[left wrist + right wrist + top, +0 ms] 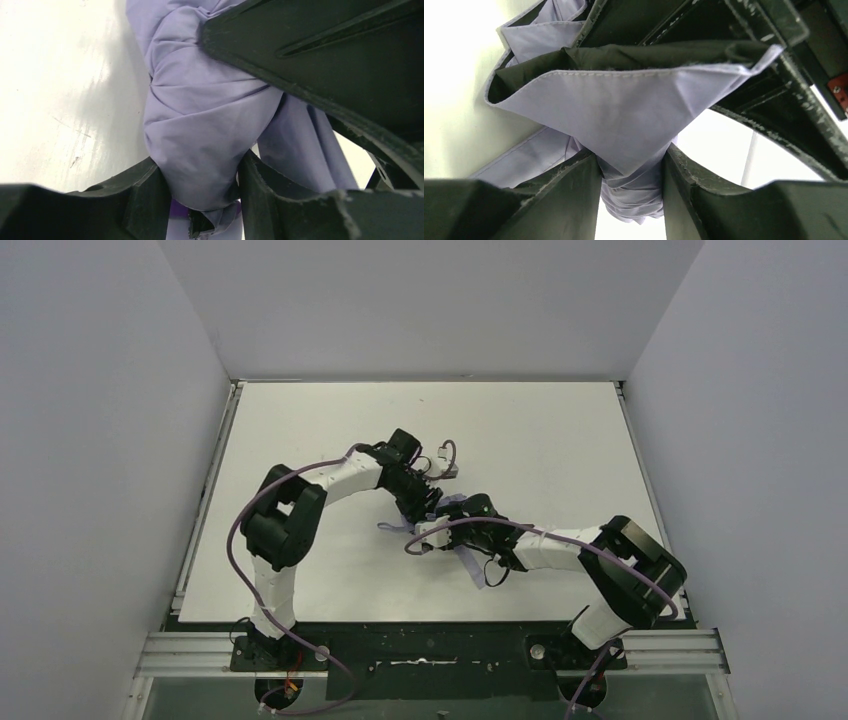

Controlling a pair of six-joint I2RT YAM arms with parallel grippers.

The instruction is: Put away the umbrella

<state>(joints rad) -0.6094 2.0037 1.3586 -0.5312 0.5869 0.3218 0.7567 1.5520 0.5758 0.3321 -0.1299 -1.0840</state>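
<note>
Though overhead hides it, wrist views show left claw (200,167) and right claw (631,160) pinching the umbrella (624,110).

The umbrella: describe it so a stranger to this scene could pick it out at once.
Look at the middle of the white table. The umbrella is the crumpled fabric bundle pinched there between the left gripper and the right gripper. It is the only soft thing there, pale lavender and black inside its folds.
</note>
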